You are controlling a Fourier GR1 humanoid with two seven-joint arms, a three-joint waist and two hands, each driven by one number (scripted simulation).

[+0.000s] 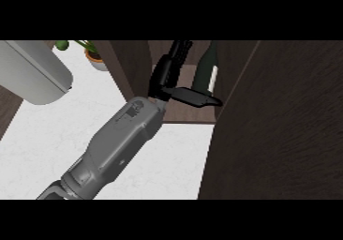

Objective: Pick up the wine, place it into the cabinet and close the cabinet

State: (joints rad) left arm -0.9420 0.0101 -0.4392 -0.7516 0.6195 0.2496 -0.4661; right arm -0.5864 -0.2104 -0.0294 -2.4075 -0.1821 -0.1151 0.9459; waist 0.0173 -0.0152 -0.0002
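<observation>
Far left, I see a large grey-white rounded appliance (32,72) lying across the upper corner of the white counter (70,126); I can't identify it further. Just right of it, at the back, a small potted plant (93,55) with green leaves stands on the counter.

Center: one grey forearm (112,150) rises from the lower left edge and reaches diagonally up into the open cabinet (136,65). Which arm this is I can't settle from the frame; by its entry point I log it as the left. Its black hand (175,79) is inside the cabinet opening, fingers extended straight upward and the thumb jutting out toward the right, released, nothing clasped.

Just right of the hand, the wine (207,70), a dark green bottle with a pale label strip, stands upright inside the cabinet, just beside the thumb; I cannot tell if they touch.

Right: the dark wood cabinet door (285,122) stands open and fills the right part of the view, hiding whatever is behind it.
</observation>
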